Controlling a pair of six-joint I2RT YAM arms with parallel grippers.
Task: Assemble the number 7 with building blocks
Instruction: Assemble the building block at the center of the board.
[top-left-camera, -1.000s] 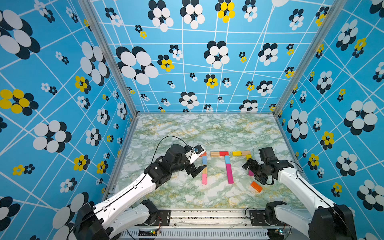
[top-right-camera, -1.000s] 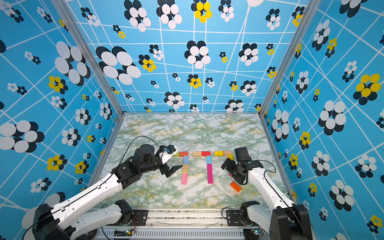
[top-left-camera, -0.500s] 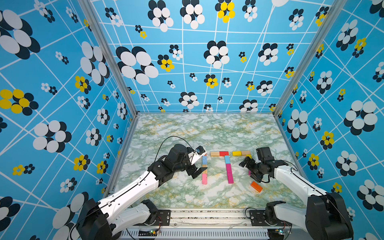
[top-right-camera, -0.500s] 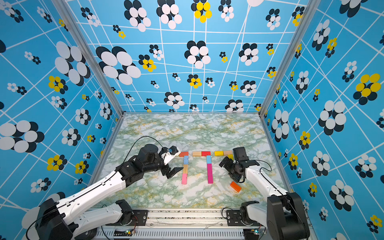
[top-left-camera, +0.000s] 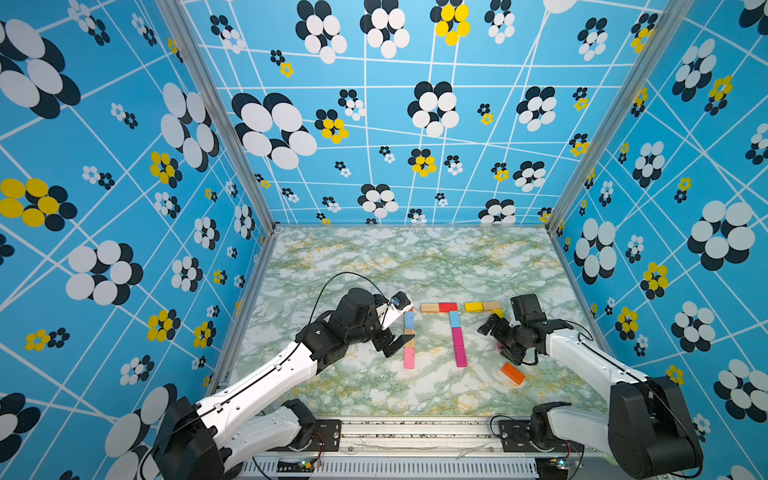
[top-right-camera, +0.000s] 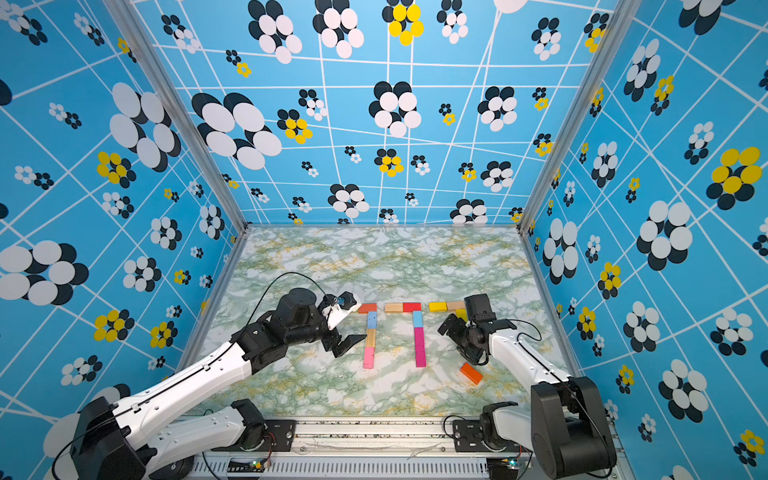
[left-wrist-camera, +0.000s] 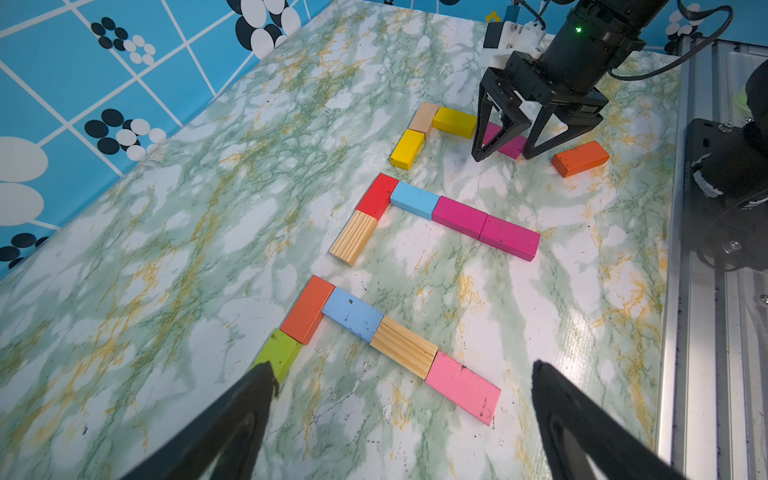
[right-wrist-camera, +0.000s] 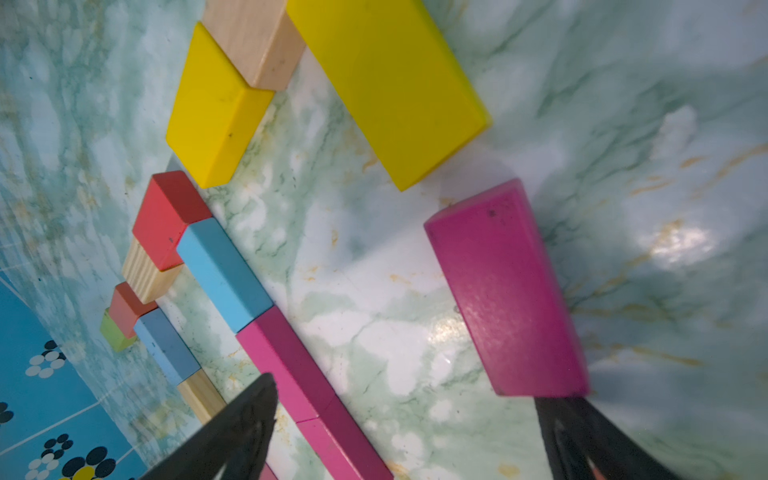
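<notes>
Magenta block (right-wrist-camera: 507, 291): flat on the table (left-wrist-camera: 208, 208), beside a yellow block (right-wrist-camera: 395, 91).
Right hand (right-wrist-camera: 409, 392): open, just short of it.
Left hand (left-wrist-camera: 403, 368): open, empty.
Handling: probably light, stiff, slick; pinch the long sides.

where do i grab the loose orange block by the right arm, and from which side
Grip the orange block at mid-length across its two long sides, coming straight down. It lies flat and askew on the table, touching no other block, so both long sides are free. The open right gripper is nearest; turn it to match the slant.
</notes>
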